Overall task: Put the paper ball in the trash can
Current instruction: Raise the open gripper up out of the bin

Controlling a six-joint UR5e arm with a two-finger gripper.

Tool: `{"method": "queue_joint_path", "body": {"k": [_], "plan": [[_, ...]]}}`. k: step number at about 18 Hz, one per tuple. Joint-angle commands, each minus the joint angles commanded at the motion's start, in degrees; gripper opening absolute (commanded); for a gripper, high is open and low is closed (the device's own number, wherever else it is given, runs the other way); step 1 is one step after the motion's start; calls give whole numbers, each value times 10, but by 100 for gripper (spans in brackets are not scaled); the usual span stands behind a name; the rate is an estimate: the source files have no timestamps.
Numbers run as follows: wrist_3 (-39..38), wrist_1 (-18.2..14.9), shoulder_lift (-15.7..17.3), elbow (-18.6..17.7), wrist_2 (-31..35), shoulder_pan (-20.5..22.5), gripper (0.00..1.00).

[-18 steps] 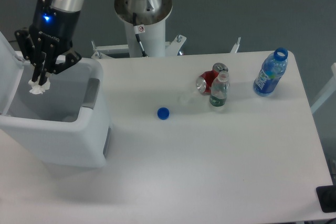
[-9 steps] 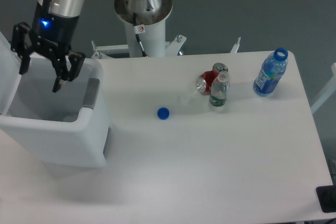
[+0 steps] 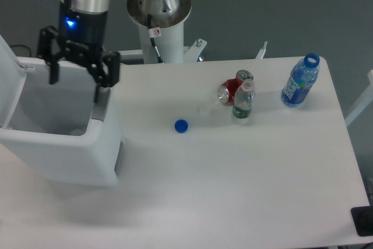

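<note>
Now the trash can (image 3: 64, 155) sits below the jaws, lid up; paper ball not visible, presumably dropped inside, so task looks done. Blue cap (image 3: 181, 125) on the counter (image 3: 245, 190) lies right of the jaws. Gripper (image 3: 79, 79) released, empty; earlier it pinched the ball, since risen and shifted right.

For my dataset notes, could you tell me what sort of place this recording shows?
Most likely a robotics lab or test cell: an arm on a white pedestal with its gripper open above a trash can, at a plain white table holding loose bottles and a blue cap.
</note>
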Motion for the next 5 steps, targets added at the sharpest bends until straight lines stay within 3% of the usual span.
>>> {"method": "queue_joint_path", "body": {"k": [5], "plan": [[61,1,-15,-6,27,29,100]]}}
